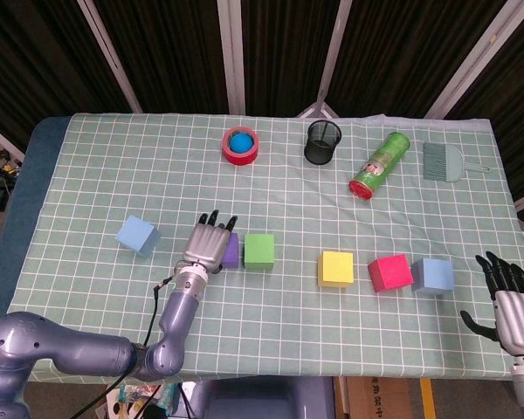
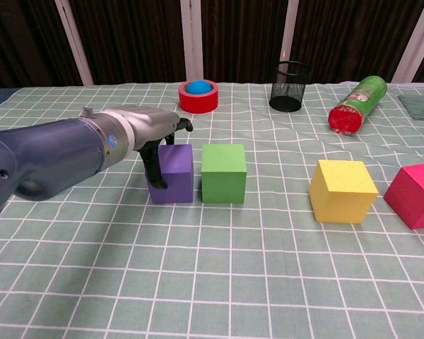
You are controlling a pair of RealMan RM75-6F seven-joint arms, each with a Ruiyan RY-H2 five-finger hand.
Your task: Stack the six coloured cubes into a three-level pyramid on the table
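The purple cube stands on the table just left of the green cube, a narrow gap between them. The left hand rests over it, thumb down its left face; whether it grips cannot be told. Yellow cube, red cube and a blue cube sit well to the right, another blue cube to the left. The right hand hangs empty, fingers apart. Judged step: forming the base row. Next: close the gap to the green cube
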